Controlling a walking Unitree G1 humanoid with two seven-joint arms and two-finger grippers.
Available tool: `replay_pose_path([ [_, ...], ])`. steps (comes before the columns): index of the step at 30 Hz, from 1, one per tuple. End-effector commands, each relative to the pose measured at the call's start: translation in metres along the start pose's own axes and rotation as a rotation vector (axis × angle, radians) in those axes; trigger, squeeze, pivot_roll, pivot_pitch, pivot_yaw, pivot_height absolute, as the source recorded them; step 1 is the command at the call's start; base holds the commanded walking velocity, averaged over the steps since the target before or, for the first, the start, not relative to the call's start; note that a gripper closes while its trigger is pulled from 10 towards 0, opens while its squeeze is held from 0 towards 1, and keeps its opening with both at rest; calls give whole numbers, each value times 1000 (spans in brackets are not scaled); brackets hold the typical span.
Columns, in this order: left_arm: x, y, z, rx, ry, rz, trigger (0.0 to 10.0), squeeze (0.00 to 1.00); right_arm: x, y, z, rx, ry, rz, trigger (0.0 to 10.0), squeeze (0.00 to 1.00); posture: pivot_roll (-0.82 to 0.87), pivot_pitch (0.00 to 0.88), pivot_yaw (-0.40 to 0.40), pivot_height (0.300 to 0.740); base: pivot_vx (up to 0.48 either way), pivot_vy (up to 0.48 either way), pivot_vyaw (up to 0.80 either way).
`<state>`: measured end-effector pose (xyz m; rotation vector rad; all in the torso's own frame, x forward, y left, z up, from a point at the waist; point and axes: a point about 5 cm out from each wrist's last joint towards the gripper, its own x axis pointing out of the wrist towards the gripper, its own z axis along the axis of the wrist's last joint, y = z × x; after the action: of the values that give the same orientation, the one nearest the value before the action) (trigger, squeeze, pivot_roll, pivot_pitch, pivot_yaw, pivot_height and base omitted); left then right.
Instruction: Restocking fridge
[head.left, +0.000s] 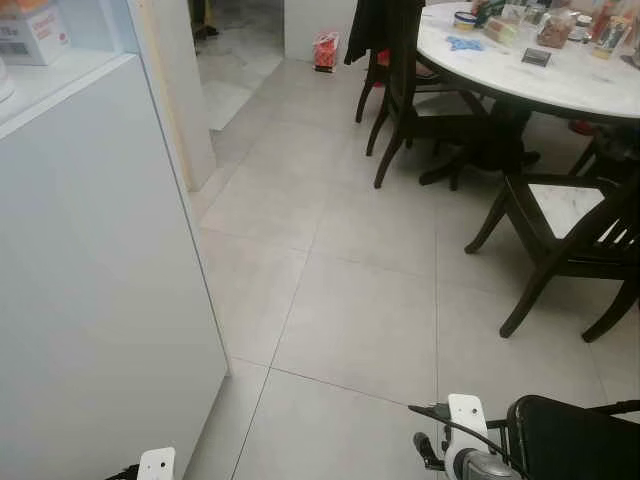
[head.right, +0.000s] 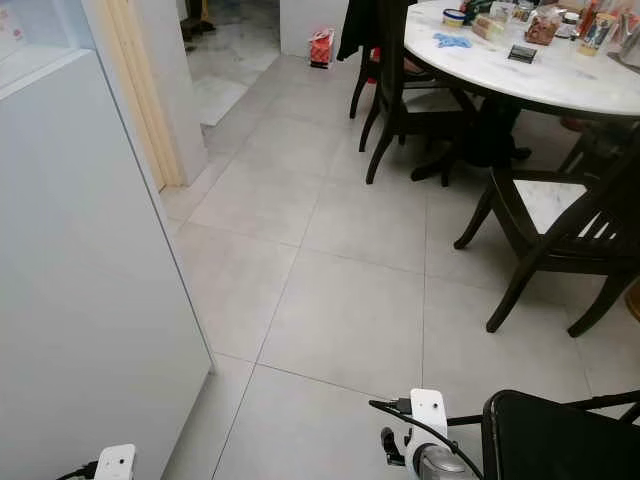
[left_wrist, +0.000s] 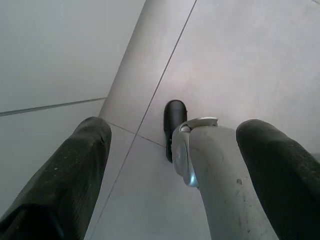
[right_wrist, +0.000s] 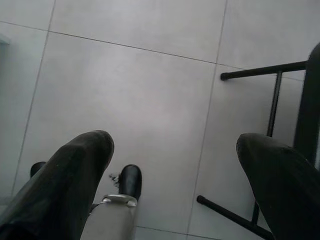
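Fridge door (head.left: 90, 260), a plain white panel, stands at nine o'clock from the robot, with a shelf (head.left: 50, 75) showing behind its top edge; a white-and-orange carton (head.left: 30, 30) sits there, its print too small to read. Pale grey floor tiles (head.left: 350, 300) stretch out towards twelve o'clock. At two o'clock stands a round white marble table (head.left: 560, 80) on a dark pedestal, crowded with jars, packets and a small dark box, none with lettering I can make out. Dark wooden chairs (head.left: 570, 230) ring it, one at three o'clock with a pale seat. A red bag (head.left: 326, 50) rests on the floor at twelve o'clock, against the far wall. Just at five o'clock is a black stool or seat (head.left: 575, 440) on thin black legs, close beside the right arm.

Both arms hang low. The left gripper (left_wrist: 170, 150) has its fingers spread apart over bare tile, holding nothing; the right gripper (right_wrist: 175, 170) is likewise spread wide and empty above the floor, near the stool's frame.
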<state>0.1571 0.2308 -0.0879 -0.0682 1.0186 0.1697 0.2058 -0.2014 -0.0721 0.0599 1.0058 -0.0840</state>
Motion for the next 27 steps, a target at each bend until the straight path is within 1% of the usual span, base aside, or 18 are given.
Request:
replay_pose_path([
  [1,-1,2,-4,-10,6,5,10000,0,0,-1,0,15,-7,-27,10000,0,36,0,-59,740,0,0,0],
  [3,-1,3,-2,3,-7,10,10000,0,0,0,-2,65,-5,-28,10000,0,36,0,-53,740,0,0,0],
  [5,-1,4,-2,6,-14,11,10000,0,0,2,-1,74,-20,-9,10000,0,37,0,-47,740,0,0,0],
  [8,-1,5,0,4,-31,13,10000,0,0,4,1,126,-66,-3,10000,0,36,0,-42,740,0,0,0],
  [12,-2,5,3,-24,-73,5,10000,0,0,7,3,178,-112,13,10000,0,35,0,-40,740,0,0,0],
  [13,-2,5,3,-24,-73,5,10000,0,0,7,3,178,-112,13,10000,0,35,0,-40,740,0,0,0],
  [15,-2,6,3,-33,-83,11,10000,0,0,8,2,140,-82,32,10000,0,31,0,-39,740,0,0,0],
  [18,-2,6,2,-32,-66,21,10000,0,0,6,-1,34,-7,30,10000,0,36,0,-44,740,0,0,0],
  [20,-2,6,0,-41,-53,21,10000,0,0,5,-2,30,9,30,10000,0,39,0,-47,740,0,0,0],
  [22,-2,6,-3,-112,-38,52,10000,0,0,5,-3,34,16,35,10000,0,40,0,-49,740,0,0,0],
  [23,-2,7,-7,-168,-23,78,10000,0,0,5,-4,45,14,35,10000,0,39,0,-49,740,0,0,0],
  [25,-2,7,-8,-178,-12,84,10000,0,0,5,-4,52,12,36,10000,0,39,0,-51,740,0,0,0],
  [27,-2,7,-8,-143,-2,77,10000,0,0,5,-4,69,9,38,10000,0,37,0,-51,740,0,0,0],
])
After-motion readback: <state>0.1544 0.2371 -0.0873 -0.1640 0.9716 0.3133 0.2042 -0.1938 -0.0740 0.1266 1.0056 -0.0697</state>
